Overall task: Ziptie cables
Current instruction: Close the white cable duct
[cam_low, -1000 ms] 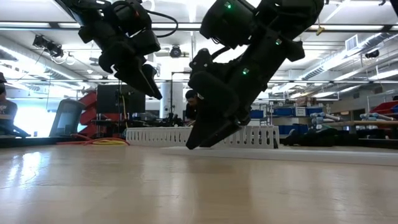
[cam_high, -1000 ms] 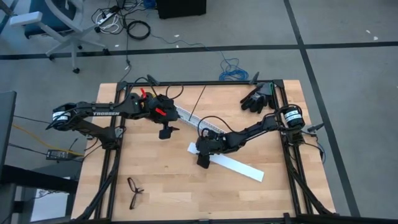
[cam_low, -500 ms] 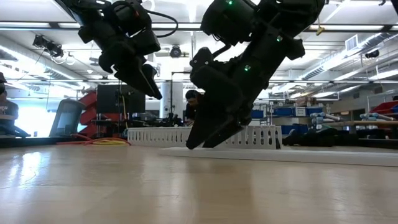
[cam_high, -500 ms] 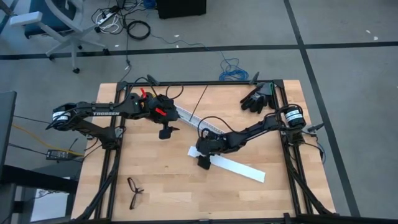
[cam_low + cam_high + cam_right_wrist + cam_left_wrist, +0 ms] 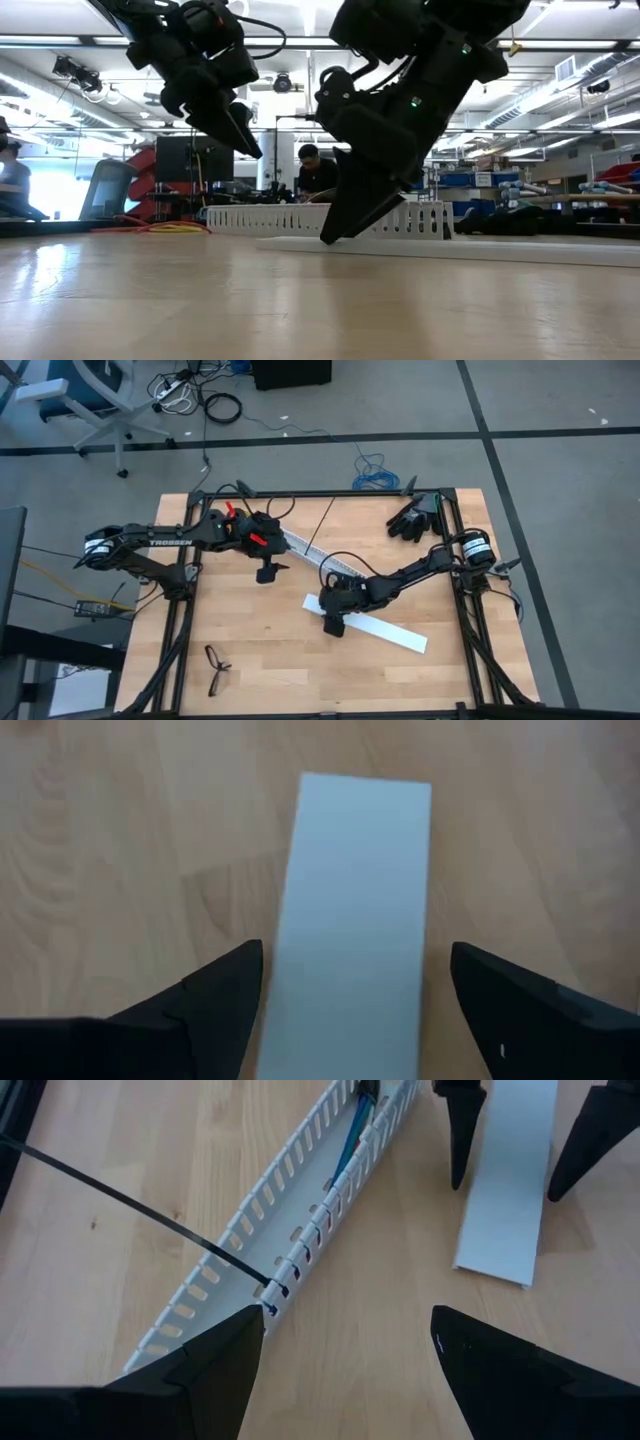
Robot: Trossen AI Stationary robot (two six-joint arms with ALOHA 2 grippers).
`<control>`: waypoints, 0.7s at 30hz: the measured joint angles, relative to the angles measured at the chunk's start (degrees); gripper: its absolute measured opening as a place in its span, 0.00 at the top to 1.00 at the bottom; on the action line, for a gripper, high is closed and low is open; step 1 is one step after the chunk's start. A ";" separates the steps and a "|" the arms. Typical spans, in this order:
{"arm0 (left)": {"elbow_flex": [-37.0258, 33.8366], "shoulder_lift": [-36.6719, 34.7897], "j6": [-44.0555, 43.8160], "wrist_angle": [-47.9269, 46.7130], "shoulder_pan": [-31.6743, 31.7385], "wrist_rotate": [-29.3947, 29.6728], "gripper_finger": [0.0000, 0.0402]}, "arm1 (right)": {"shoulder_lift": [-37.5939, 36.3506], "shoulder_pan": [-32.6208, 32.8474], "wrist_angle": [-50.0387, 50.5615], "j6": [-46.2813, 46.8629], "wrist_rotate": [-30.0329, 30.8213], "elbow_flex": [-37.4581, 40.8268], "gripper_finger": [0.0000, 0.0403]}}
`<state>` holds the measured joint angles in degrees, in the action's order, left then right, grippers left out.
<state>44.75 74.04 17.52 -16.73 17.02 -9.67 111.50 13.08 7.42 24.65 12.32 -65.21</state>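
Cables (image 5: 352,1135) lay inside the slotted rail (image 5: 262,1255) mid-counter, ziptie (image 5: 130,1206) threaded through its wall. Right gripper (image 5: 345,1010) straddled the flat cover (image 5: 355,910), jaws wide, empty; left gripper (image 5: 345,1365) also open and empty. Closing might grab the cover instead.

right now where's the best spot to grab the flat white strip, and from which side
Probably near its end, from straight above. The flat white strip lies flat on the table, so only its two long edges offer a hold. The right tool hangs over that end, open and straddling its width; closing across the long edges looks most direct.
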 joint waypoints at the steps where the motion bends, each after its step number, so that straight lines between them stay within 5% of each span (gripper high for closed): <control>1: 0.00 0.00 -0.02 0.08 0.00 0.02 0.25 | 0.00 0.03 -0.15 0.40 0.07 0.00 0.24; 21: 0.00 0.00 -1.66 0.63 -0.02 0.02 0.25 | 3.69 1.18 -0.14 3.96 3.51 0.39 0.26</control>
<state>44.75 74.04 15.86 -16.10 16.99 -9.65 115.19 14.26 7.28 28.61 15.82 -64.82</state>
